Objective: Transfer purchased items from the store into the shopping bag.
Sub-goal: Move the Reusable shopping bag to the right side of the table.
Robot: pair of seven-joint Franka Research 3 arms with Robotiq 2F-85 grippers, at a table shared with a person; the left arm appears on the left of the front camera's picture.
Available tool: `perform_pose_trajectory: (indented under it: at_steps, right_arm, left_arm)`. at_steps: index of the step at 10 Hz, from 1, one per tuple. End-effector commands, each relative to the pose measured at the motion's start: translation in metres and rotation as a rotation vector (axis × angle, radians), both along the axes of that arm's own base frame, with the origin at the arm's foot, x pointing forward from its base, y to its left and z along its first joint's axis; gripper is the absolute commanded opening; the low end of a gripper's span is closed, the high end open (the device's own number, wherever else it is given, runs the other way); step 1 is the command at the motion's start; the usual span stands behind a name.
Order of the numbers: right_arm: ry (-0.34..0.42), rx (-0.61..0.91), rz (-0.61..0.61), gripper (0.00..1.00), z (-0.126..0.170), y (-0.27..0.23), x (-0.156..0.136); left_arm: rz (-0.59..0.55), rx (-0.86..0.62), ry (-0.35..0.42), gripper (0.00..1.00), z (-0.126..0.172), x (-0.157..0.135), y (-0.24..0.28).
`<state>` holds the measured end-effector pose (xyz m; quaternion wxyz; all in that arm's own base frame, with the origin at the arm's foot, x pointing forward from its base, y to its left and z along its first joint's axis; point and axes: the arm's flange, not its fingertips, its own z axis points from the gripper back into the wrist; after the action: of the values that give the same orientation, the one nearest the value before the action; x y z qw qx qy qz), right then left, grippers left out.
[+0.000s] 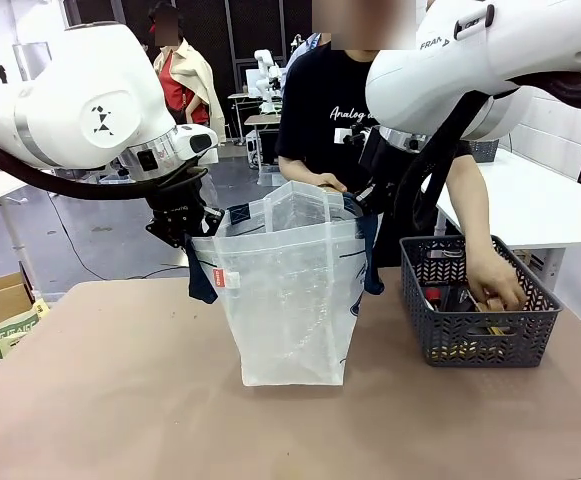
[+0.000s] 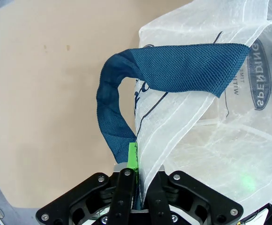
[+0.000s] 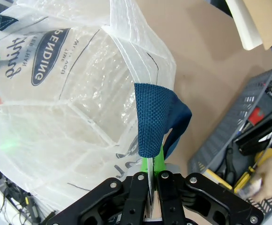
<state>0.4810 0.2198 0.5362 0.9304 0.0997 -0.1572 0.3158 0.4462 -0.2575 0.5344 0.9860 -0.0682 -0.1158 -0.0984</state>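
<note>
left fingers (image 2: 136, 158) are clamped together on the rim of the shopping bag (image 1: 290, 300), right by its navy handle (image 2: 182, 63). the bag stands upright mid desk (image 1: 110, 400) with its mouth spread open. right fingers (image 3: 153, 164) are pinched shut on the opposite rim beside the other handle. further right the person's hand (image 1: 497, 287) is down in the grey basket (image 1: 470, 340), which sits just beside the bag. we judge the step is holding the mouth wide for loading, so we'd want both grips level and the rim taut, without tearing the thin plastic or tipping the bag off its base.
</note>
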Motion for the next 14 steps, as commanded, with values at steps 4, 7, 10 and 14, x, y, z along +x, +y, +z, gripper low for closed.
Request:
perform_pose_trajectory:
  at_steps: [4, 7, 10, 14]
  right_arm:
    - [0.000, 0.000, 0.000, 0.00, 0.000, 0.000, 0.000]
    - [0.030, 0.003, -0.021, 0.00, -0.005, 0.002, -0.002]
    - [0.080, 0.000, -0.037, 0.00, -0.007, 0.003, 0.001]
    - [0.105, 0.008, -0.020, 0.00, -0.007, 0.001, 0.005]
  left_arm:
    - [-0.011, -0.011, -0.026, 0.00, -0.002, -0.001, -0.004]
    - [-0.074, -0.002, -0.101, 0.00, -0.010, -0.007, -0.009]
    - [-0.114, 0.001, -0.161, 0.00, -0.013, -0.005, -0.004]
    - [-0.216, -0.001, -0.215, 0.00, -0.017, -0.002, -0.005]
